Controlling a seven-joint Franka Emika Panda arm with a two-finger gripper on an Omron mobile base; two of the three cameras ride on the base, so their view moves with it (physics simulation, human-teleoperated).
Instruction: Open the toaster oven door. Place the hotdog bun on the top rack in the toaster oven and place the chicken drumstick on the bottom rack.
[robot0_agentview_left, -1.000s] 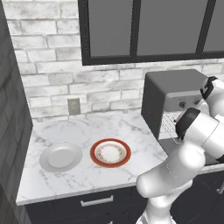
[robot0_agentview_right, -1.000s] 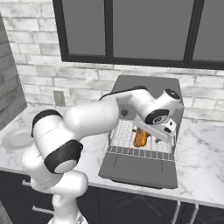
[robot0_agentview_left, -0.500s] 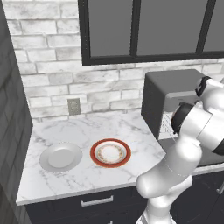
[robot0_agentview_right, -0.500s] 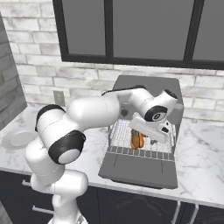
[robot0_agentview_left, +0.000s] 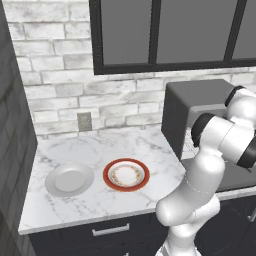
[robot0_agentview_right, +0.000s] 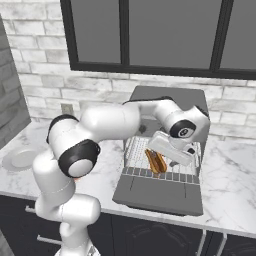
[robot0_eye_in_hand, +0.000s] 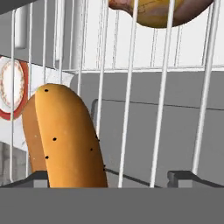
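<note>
Marble counter (robot0_agentview_left: 100, 150) under a white brick wall (robot0_agentview_left: 55, 75), toaster oven (robot0_agentview_right: 167, 107) with its door (robot0_agentview_right: 160, 192) folded down flat. The hotdog bun (robot0_agentview_right: 156, 161) is seen lying on a pulled-out wire rack (robot0_agentview_right: 165, 174); which rack cannot be told. Just above it the gripper (robot0_agentview_right: 186, 152) is held with jaws spread, nothing pinched.

The marble surface (robot0_agentview_left: 100, 145) carries a grey plate (robot0_agentview_left: 69, 179) beside a red-rimmed plate (robot0_agentview_left: 126, 174), with the toaster oven (robot0_agentview_left: 197, 107) standing to their right.
</note>
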